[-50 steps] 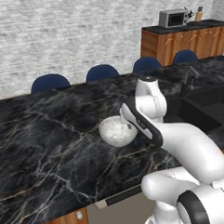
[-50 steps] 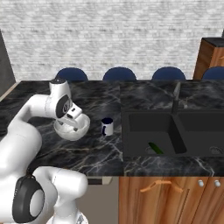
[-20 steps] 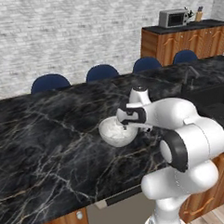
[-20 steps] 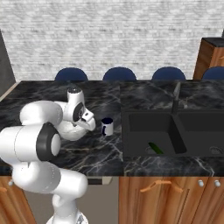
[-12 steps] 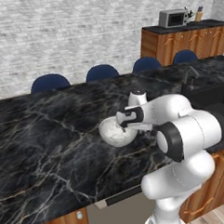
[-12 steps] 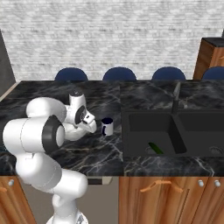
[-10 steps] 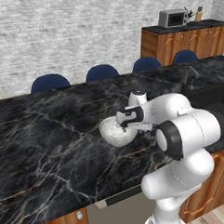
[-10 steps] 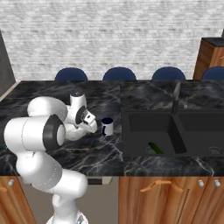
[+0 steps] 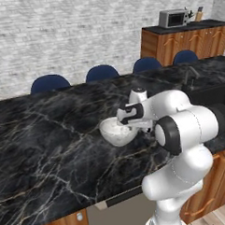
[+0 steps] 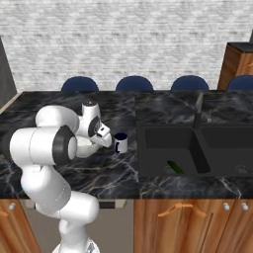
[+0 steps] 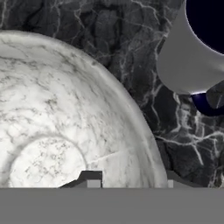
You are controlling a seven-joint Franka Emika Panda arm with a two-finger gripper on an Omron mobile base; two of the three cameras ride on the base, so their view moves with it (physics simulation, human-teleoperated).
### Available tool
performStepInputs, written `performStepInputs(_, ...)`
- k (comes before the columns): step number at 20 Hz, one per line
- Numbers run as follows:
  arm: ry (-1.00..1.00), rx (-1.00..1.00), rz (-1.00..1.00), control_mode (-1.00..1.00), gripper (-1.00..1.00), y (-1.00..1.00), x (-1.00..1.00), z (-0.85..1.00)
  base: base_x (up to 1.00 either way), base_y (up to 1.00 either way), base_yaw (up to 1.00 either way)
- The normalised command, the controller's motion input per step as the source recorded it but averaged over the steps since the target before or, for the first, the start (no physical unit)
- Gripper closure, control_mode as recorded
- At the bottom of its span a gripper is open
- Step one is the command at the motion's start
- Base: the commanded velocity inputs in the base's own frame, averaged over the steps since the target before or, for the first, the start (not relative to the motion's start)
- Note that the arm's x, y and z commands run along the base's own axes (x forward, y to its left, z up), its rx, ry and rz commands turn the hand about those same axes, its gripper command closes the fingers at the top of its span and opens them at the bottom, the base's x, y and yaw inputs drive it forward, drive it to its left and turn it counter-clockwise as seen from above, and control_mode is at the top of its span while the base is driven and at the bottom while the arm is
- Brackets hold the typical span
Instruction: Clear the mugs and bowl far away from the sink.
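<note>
Currently the white arm's gripper sits low over the rim of the round white marbled bowl, one finger tip inside the rim and one outside; jaws partly closed around the rim, firm grip cannot be confirmed. Bowl rests on the black marble worktop. White mug with dark navy inside stands just beside the bowl, between it and the matte-black double-basin sink.
</note>
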Motion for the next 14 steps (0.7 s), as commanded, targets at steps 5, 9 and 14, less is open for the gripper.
performStepInputs(5,-0.10,0.00,0.00,-1.00,1.00,0.25,-0.31,0.19,0.00,0.00,0.00)
performStepInputs(9,-0.17,0.00,-0.09,-1.00,1.00,0.08,-0.48,0.84,0.00,0.00,0.00)
performStepInputs(14,0.00,0.01,-0.23,-1.00,1.00,0.00,-0.20,0.91,0.00,0.00,0.00)
